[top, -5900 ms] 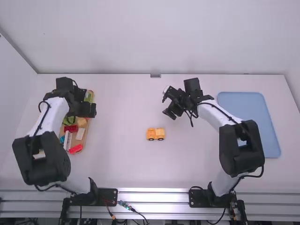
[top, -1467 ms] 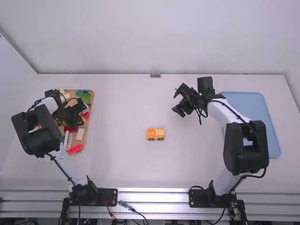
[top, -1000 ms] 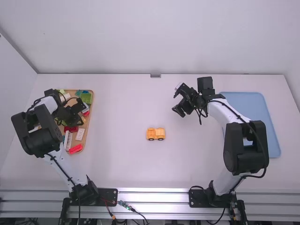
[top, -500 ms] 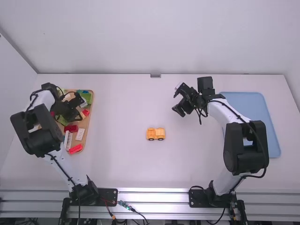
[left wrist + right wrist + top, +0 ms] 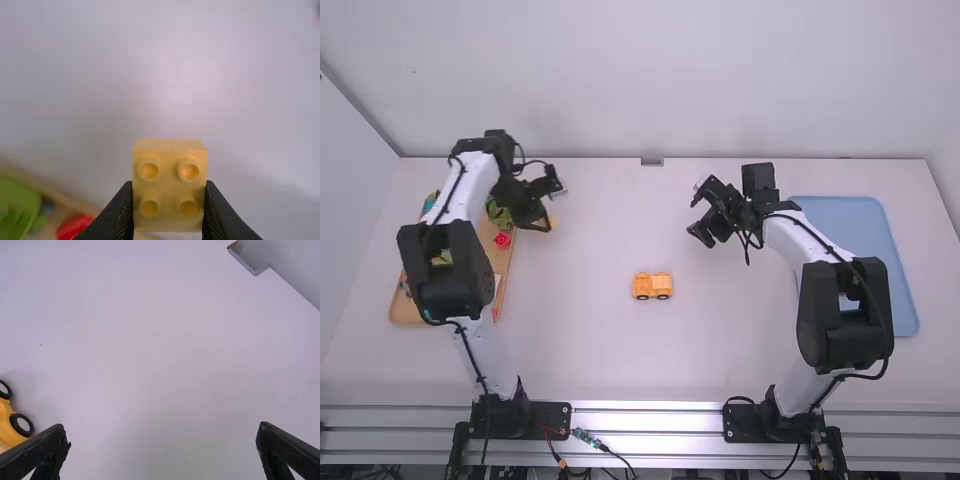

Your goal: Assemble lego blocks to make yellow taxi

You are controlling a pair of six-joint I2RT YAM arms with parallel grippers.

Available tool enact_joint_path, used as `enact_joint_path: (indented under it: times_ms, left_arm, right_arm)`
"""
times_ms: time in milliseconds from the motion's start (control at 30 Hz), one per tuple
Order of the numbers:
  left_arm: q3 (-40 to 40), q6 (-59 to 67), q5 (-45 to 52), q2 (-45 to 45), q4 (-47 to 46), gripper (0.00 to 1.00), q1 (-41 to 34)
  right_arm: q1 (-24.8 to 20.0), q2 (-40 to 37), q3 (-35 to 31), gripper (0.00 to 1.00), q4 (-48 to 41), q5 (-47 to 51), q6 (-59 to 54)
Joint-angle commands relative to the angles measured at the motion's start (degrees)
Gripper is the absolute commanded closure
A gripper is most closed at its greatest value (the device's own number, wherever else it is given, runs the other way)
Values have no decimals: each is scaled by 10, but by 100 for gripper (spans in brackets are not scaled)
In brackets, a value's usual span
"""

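On the white tabletop (image 5: 590,350), near its middle, stands the small yellow-orange taxi (image 5: 652,286), resting on dark wheels with its length running left to right. Well to the left of the taxi, and farther from the arm bases than it is, the left hand (image 5: 545,222) hangs above the tabletop. Its two black fingers pinch a yellow block (image 5: 170,185) from opposite sides, and four round studs show on the block's face. Block and taxi are well apart.

To the right of the taxi and also farther away than it, the right hand (image 5: 700,236) is empty, its fingers spread wide with a broad gap between them. The right wrist view catches part of the taxi, two black wheels (image 5: 21,425) with pale hubs against the yellow body.

Farther to the left of the taxi than the left hand is lies a tan tray (image 5: 404,317) of loose blocks. The left arm (image 5: 445,270) covers much of it from above, so most of its contents cannot be made out. A red block (image 5: 502,240) and a green block (image 5: 499,217) do show, both to the left of the taxi and farther off than it. Far to the right of the taxi lies a light blue tray (image 5: 865,245), partly hidden by the right arm (image 5: 840,315).
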Motion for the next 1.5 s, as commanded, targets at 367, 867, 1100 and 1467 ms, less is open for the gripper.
enact_joint_path:
  times_ms: [367,867,1100,1467]
  left_arm:
    - [-105,-21,-109,-2,130,98,-239]
    - [-221,38,-65,-66,216,98,-236]
    - [-236,-3,-107,-68,258,98,-236]
    - [-233,47,-134,-73,338,98,-228]
  right_arm:
    - [-13,-13,10,1,-11,-3,2]
    - [-8,-13,10,1,-15,-3,2]
    - [-10,-13,10,1,2,-4,2]
    - [-9,-13,10,1,31,-2,26]
